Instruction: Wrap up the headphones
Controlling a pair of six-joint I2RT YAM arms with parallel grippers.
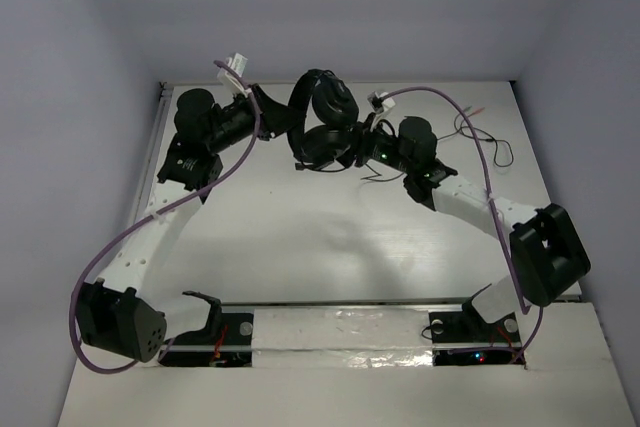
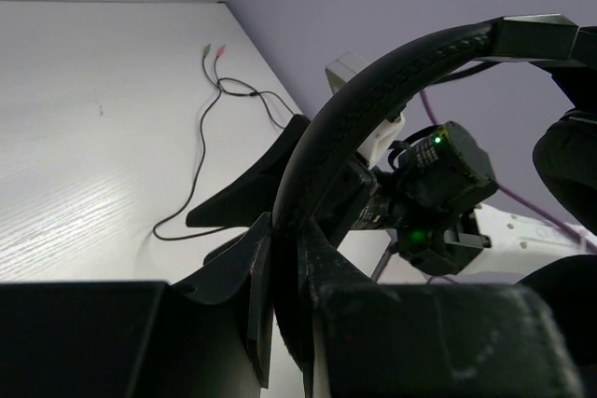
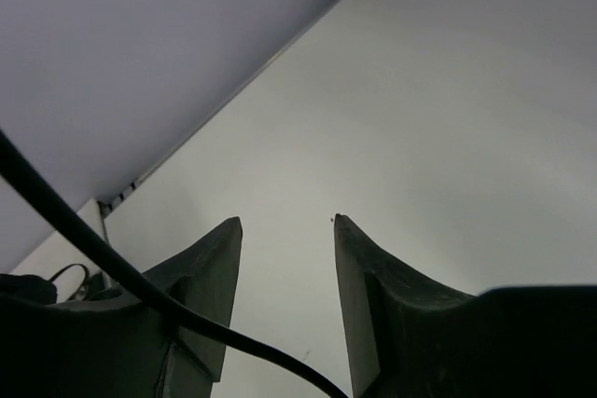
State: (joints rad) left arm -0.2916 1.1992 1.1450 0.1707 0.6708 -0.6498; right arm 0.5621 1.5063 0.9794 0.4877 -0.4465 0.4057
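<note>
- left gripper [image 2: 284, 253] clamped hard on the headband [image 2: 373, 90] of the headphones [image 1: 325, 122], nothing else in the jaws
- headphones hang in the air above the far centre of the table [image 1: 330, 247], between the two grippers; earcups [image 1: 325, 147] below the band, clear of the surface
- right gripper [image 3: 284, 230] partly open, gap between the fingers empty, just to the right of the earcups
- dark cable [image 3: 93, 249] crosses in front of one right finger, not gripped
- thin black cable [image 1: 490, 142] loose on the table far right, two coloured plug tips
</note>
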